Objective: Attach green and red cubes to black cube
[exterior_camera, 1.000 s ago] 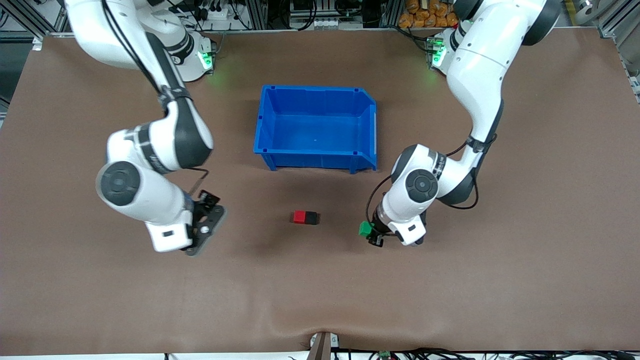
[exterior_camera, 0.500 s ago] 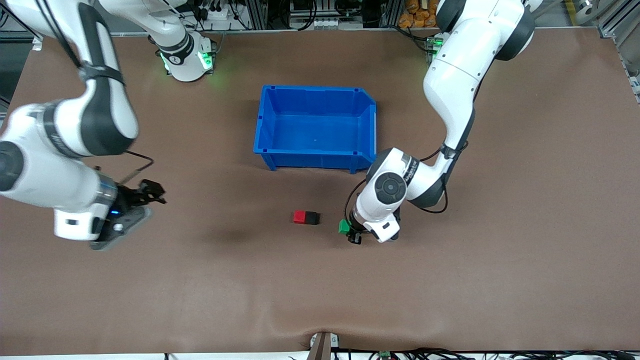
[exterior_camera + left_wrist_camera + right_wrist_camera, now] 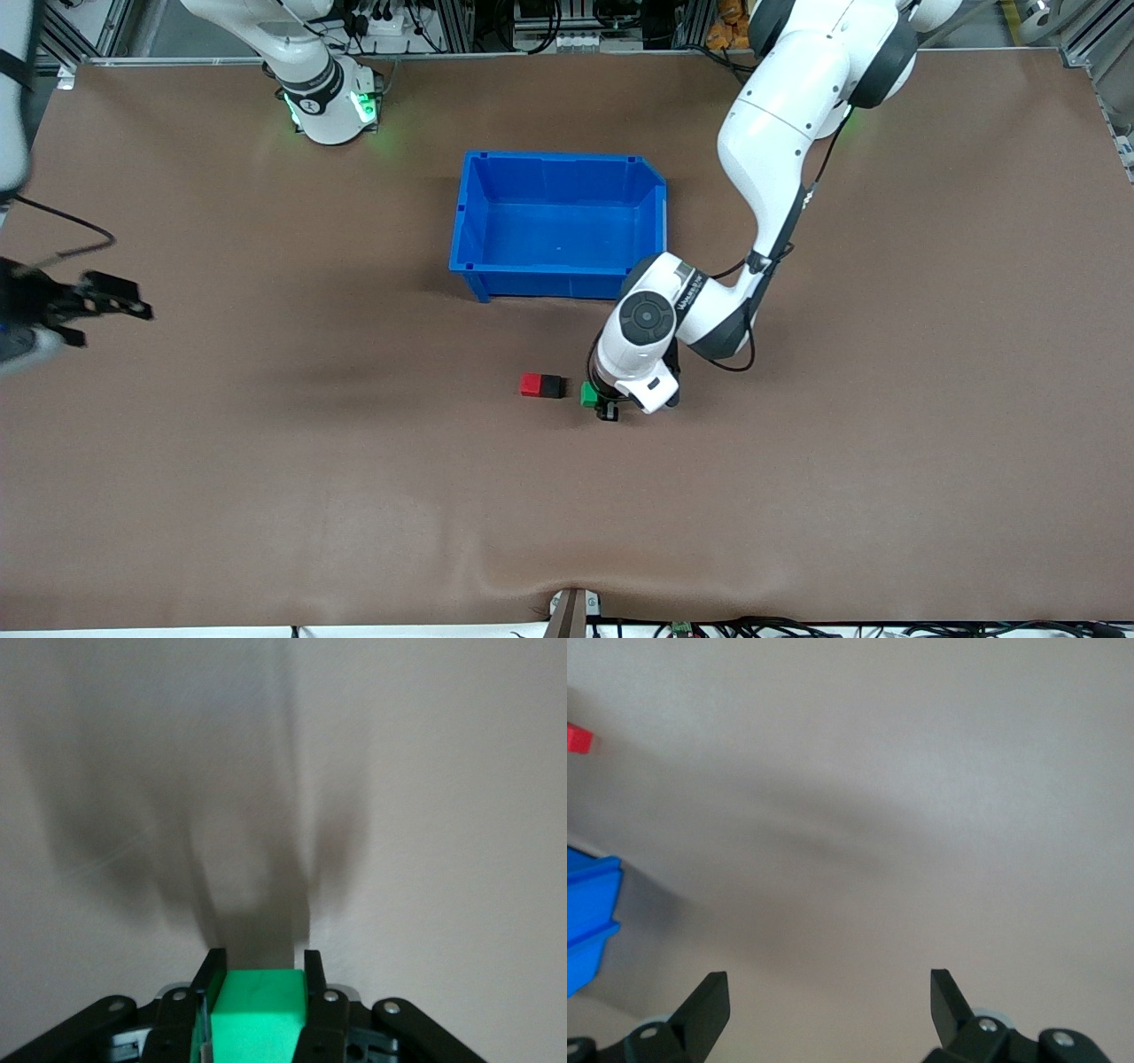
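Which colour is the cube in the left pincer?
Bright green cube; the left wrist view shows it best.

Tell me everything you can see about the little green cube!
The green cube is small, bright green and plain, with a matte look and sharp edges. The left gripper holds it, its two black fingers pressing on two opposite sides. It is right beside the black cube, toward the left arm's end of the table, with a small gap between them. Whether it touches the brown table cannot be told.

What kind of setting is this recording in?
Likely a robotics lab bench: two white arms bolted along a brown mat-covered table, aluminium framing with cables along the edge nearest the arm bases, and a blue bin beside small cubes.
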